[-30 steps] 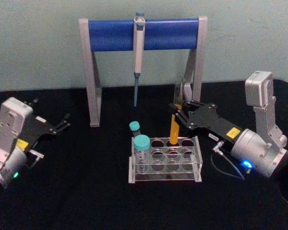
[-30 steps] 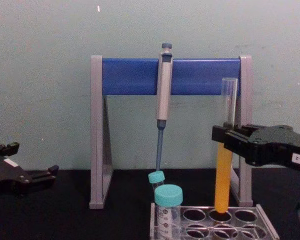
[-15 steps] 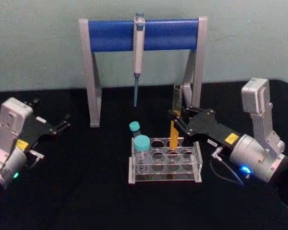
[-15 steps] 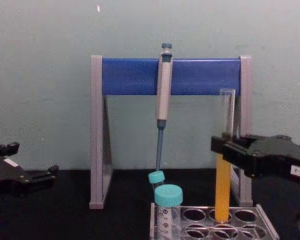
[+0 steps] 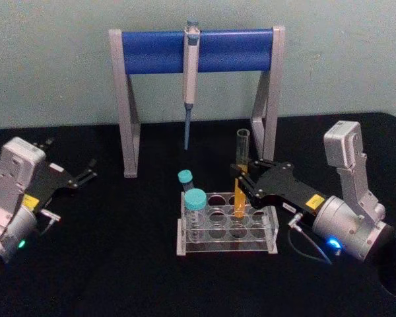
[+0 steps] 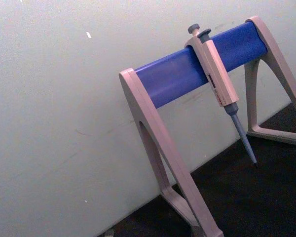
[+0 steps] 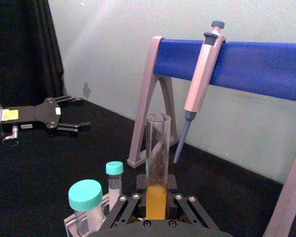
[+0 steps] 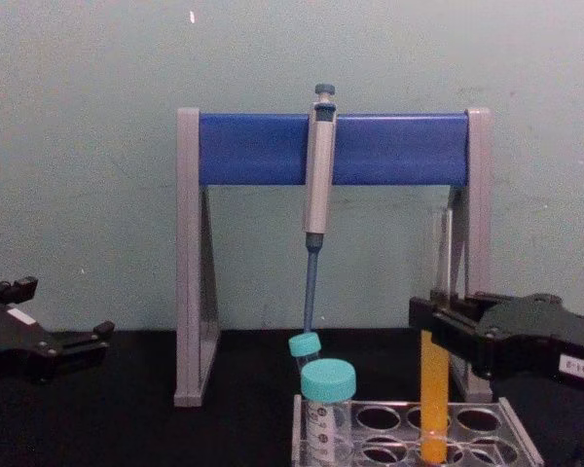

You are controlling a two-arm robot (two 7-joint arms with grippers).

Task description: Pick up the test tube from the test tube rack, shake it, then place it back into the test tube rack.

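The right gripper (image 5: 243,187) reaches in from the right over the back edge of the test tube rack (image 5: 227,226), its black fingers (image 8: 446,321) closed around the middle of the test tube (image 5: 240,173). The tube stands upright between them, its clear open mouth rising above the gripper and its orange-yellow lower half going down below it into a hole of the rack's back row. Just to the far side of the gripper from its arm, two teal-capped tubes (image 5: 194,199) stand in the rack's end holes, the nearer one with the larger cap; the remaining holes under and in front of the gripper are open. Behind the gripper stands the blue-and-grey pipette stand (image 5: 197,48) with a pipette (image 5: 190,71) hanging from its bar, its right leg close behind the tube. The left gripper (image 5: 82,176) rests well apart over the black desk (image 5: 119,264), fingers spread and holding nothing.
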